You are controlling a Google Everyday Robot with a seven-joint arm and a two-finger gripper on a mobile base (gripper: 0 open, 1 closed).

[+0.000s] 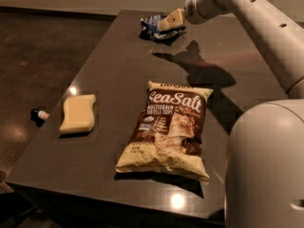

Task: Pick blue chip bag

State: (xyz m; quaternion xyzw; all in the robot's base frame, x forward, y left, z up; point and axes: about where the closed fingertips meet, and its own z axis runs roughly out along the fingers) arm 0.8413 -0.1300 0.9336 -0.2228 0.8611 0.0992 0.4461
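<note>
Dark table [118,75], hand [170,21] at blue chip bag [150,25], "Sea Salt" bag [168,129] mid-table

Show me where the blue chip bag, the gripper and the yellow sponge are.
blue chip bag [148,25]: camera view, its crumpled left part.
gripper [165,24]: camera view, its tip, at the bag's right side.
yellow sponge [78,113]: camera view, middle of its top.

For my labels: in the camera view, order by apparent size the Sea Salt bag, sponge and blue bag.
Sea Salt bag
sponge
blue bag, but it lies farthest, so this rank is unsure
The gripper is at its right side.
</note>
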